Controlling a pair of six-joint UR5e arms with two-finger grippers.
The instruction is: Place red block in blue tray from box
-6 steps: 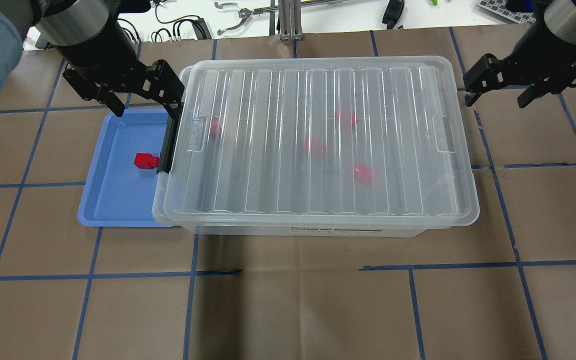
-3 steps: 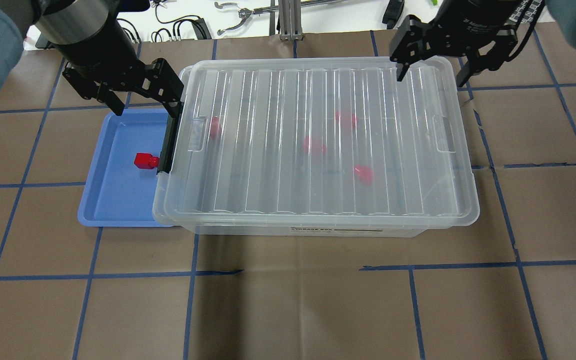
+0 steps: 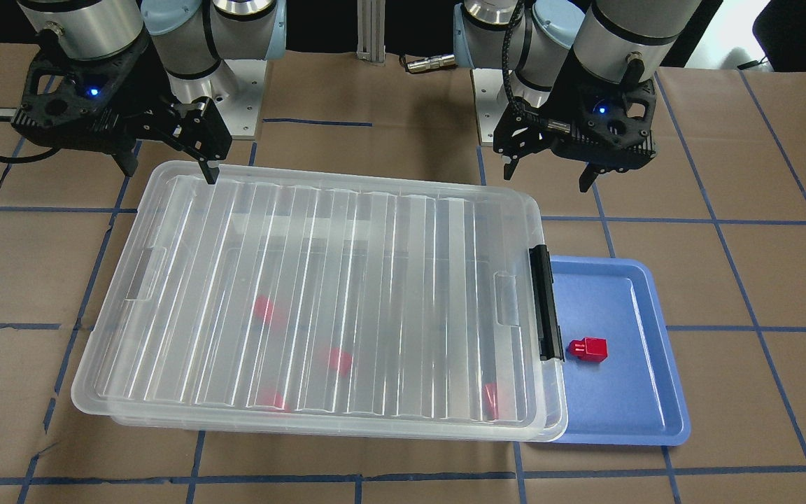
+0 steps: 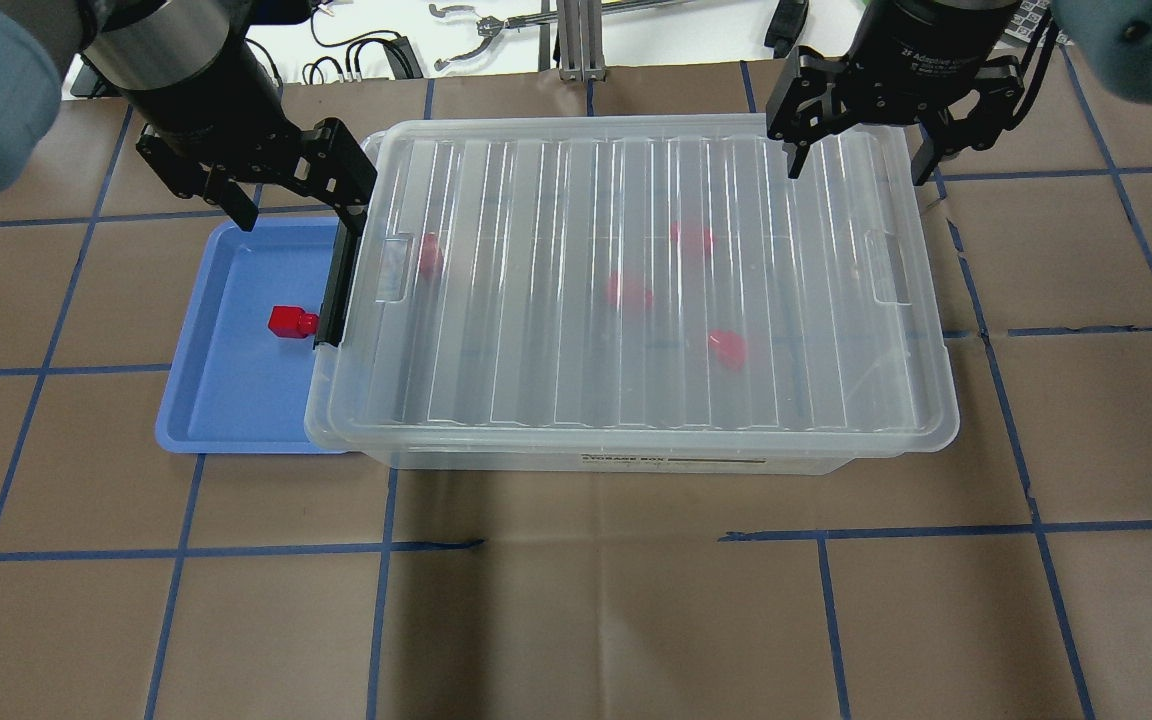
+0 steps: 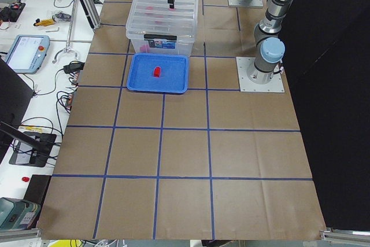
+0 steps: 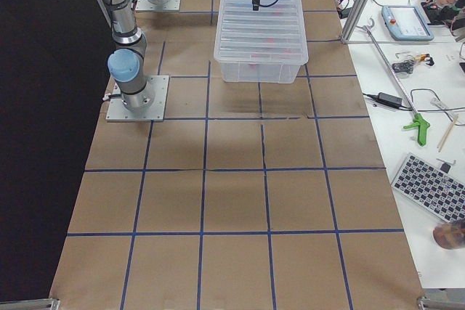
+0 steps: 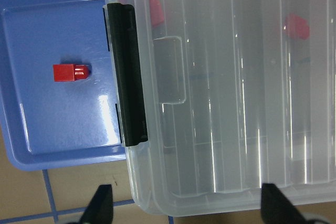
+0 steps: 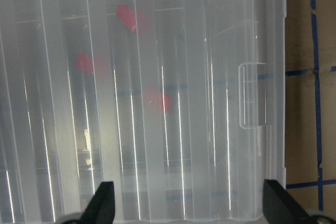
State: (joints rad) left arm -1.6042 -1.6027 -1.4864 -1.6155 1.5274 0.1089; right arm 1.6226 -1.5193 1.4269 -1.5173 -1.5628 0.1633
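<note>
One red block [image 4: 291, 321] lies in the blue tray [image 4: 236, 400], close to the black latch [image 4: 339, 280] of the box [image 4: 536, 400]. The box's lid is shut; several more red blocks [image 4: 628, 291] show blurred through it. My left gripper [image 4: 301, 205] is open and empty, above the tray's far end and the box's latch corner. My right gripper [image 4: 858, 170] is open and empty, above the far right corner of the lid. The front view shows the block [image 3: 588, 348], the tray [image 3: 620, 406], the left gripper [image 3: 546, 178] and the right gripper [image 3: 168, 171].
The box overlaps the tray's right edge. Brown table paper with blue tape lines lies all round. Cables and hand tools [image 4: 481, 40] lie on the white bench beyond the far edge. Both arm bases [image 3: 235, 105] stand at the robot's side of the table.
My right gripper has swung in from beyond the box's right end to above the lid's far right corner. My left gripper has barely shifted. The blocks, tray and box have not moved.
</note>
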